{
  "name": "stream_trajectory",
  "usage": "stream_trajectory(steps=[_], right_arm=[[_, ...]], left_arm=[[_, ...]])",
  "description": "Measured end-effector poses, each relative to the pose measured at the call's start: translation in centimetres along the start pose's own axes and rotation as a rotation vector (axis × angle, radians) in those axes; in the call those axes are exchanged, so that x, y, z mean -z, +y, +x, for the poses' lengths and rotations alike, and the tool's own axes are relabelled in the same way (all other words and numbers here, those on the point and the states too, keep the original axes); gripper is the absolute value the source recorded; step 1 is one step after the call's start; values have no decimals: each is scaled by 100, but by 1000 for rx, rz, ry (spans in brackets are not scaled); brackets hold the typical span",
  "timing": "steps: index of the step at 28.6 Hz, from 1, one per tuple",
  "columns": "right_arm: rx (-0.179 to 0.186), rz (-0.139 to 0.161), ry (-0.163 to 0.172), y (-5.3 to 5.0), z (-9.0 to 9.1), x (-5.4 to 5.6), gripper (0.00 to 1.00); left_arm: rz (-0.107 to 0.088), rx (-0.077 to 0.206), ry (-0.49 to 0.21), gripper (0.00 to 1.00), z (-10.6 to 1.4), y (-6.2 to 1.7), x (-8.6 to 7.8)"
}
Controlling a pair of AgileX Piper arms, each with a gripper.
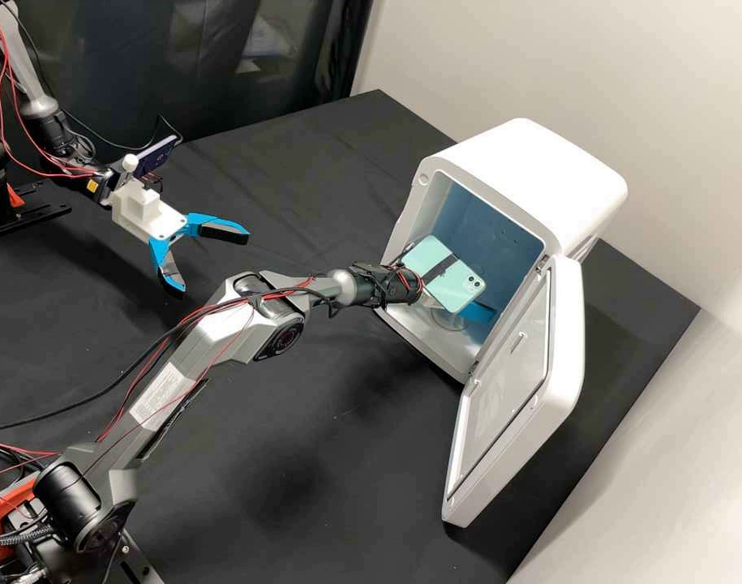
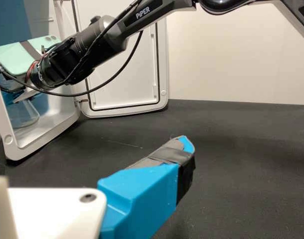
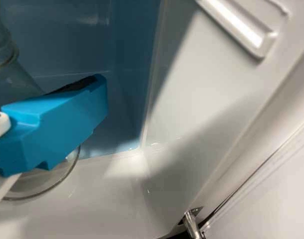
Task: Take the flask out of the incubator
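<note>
Right arm [image 1: 225, 332] extends into the open incubator [image 1: 541, 174]. Right gripper [image 1: 470, 312] sits beside the flask [image 2: 21, 113] on the chamber floor; its grip cannot be determined. Left gripper [image 1: 212, 261] hangs wide open, empty.

The left hand [image 2: 89, 149] hangs low over the black table [image 2: 241, 149], its fingers [image 2: 152, 184] spread wide. Well ahead of it stands the white incubator [image 2: 42, 134], door [image 2: 137, 74] open, the other arm [image 2: 92, 45] ending inside it, just above a glass flask [image 2: 22, 112].
</note>
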Motion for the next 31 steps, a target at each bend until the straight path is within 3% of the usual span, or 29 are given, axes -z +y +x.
stream_trajectory(steps=[6,18,23,25,31], right_arm=[[0,0,0,0,0,0,0],[-4,28,7,3,0,6,0],[-9,35,31,-15,-1,5,0],[-4,18,45,-63,-8,-28,0],[23,70,80,-79,-156,-52,0]], left_arm=[[-1,-2,7,100,-3,4,17],[-1,-2,7,100,-3,4,17],[-1,-2,7,100,-3,4,17],[-1,-2,7,100,-3,4,17],[-1,-2,7,100,-3,4,17]])
